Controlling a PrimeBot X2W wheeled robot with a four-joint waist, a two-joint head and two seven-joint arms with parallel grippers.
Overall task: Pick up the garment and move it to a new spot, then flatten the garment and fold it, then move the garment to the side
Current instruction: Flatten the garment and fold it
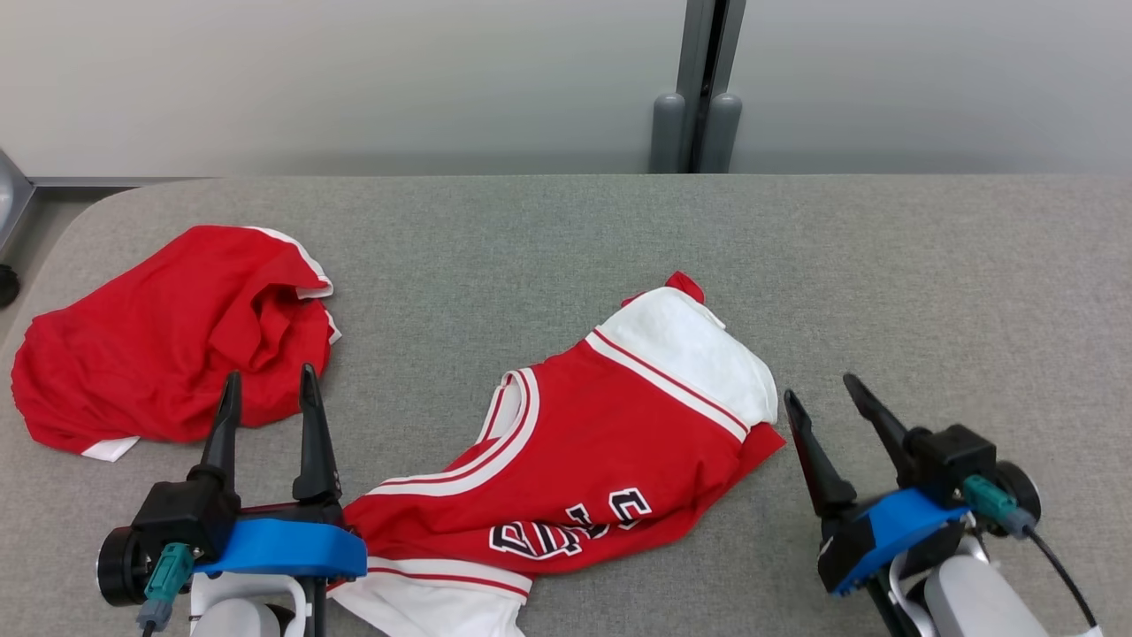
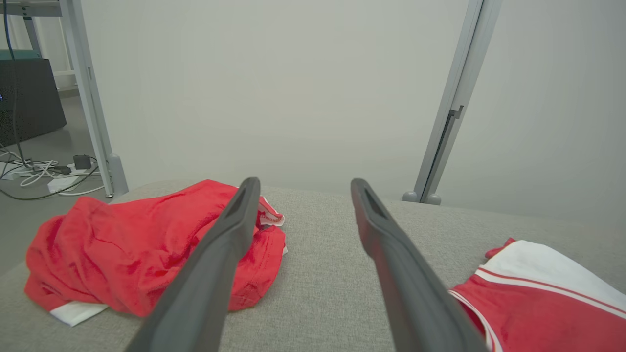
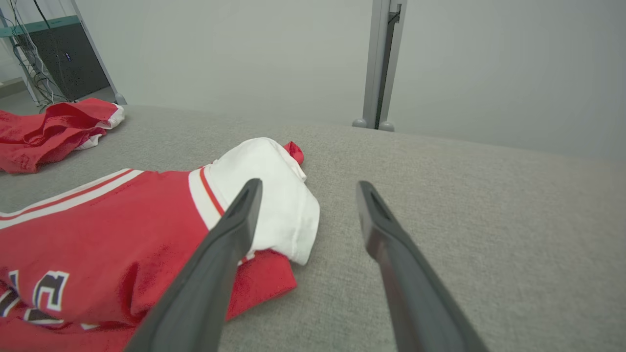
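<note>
Noted jersey (image 1: 601, 442) rumpled on tabletop (image 1: 884, 265); left pincer (image 1: 270, 373), right pincer (image 1: 820, 387) spread apart, empty, flanking it, likely to grab edges for flattening.

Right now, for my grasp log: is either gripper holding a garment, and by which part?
Nothing is held. The left gripper and right gripper both stand open; the red and white jersey lies loose on the table between them.

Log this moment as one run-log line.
jersey: rumpled, unfolded, centre | left gripper: open, empty | right gripper: open, empty | second red garment: bunched, left
</note>
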